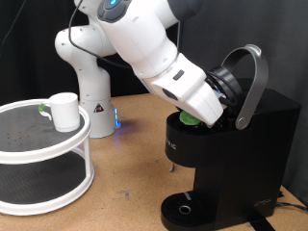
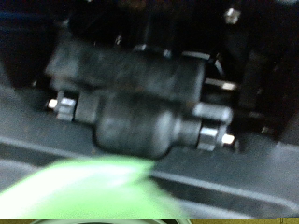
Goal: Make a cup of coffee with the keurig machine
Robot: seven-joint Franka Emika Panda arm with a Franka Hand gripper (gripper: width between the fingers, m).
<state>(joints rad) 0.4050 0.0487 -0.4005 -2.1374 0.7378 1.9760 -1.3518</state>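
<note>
The tool (image 1: pixel 197 117) is down inside the open brew head of the keurig machine (image 1: pixel 231 154), at the exterior view's right, with the silver-grey lid handle (image 1: pixel 252 82) raised above it. A patch of green (image 1: pixel 190 119) shows right at its tip, over the machine's pod opening; it looks like the top of a pod, and a blurred green shape (image 2: pixel 84 191) fills the lower part of the wrist view too. Whether the fingers are spread or closed on that green thing I cannot tell: the arm's white body covers them in the exterior view, and the wrist view is too close and out of focus to show either finger.

The step in hand, as I judge it, is loading the pod into the brew chamber. That calls for the pod to sit squarely in its well, with the tool clear of the raised lid, since the space there is tight.

The cup (image 1: pixel 64 111) stands upright on the upper level of a white two-tier round shelf (image 1: pixel 43 159) at the exterior view's left, well apart from the machine. The circular drip tray (image 1: pixel 188 208) carries nothing, so the cup is not yet in place for brewing.

The dark ribbed parts (image 2: pixel 131 89) in the wrist view are probably the machine's inner mechanism, but they are hard to make out. The machine's lower edge is cut off by the frame.
</note>
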